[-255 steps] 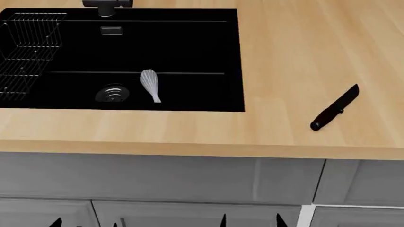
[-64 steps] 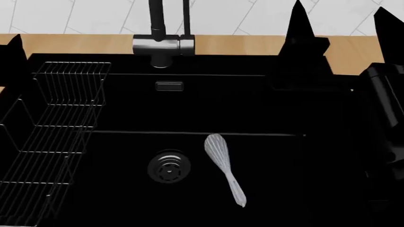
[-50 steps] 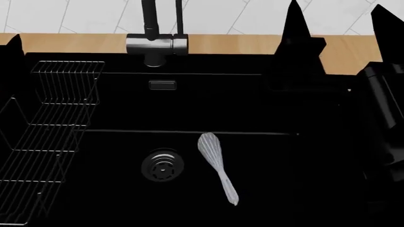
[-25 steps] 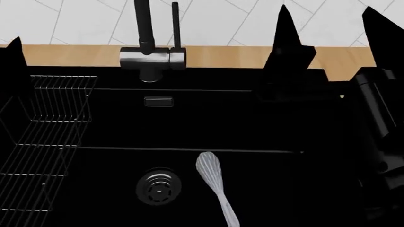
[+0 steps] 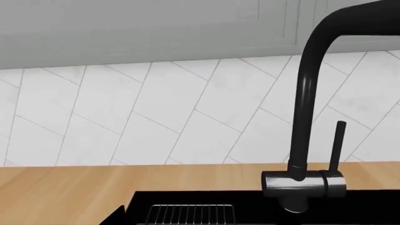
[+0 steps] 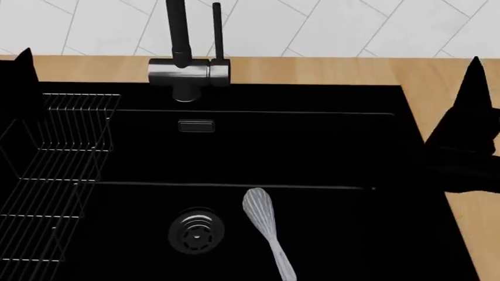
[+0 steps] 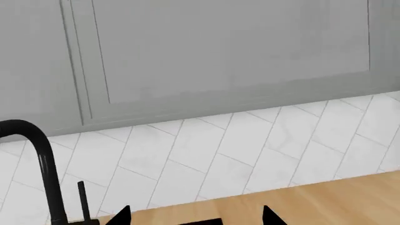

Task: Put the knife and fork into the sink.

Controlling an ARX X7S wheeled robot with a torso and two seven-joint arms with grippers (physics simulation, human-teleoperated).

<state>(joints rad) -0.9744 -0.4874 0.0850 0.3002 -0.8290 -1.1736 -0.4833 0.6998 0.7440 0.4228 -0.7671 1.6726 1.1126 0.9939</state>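
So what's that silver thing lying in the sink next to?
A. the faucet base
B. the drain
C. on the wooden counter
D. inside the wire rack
B: the silver utensil lies on the floor of the sink, just beside the round drain, apart from the rack and faucet.

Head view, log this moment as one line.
sink: silver utensil lying beside drain | knife: not visible | right tool: open, nothing between tips
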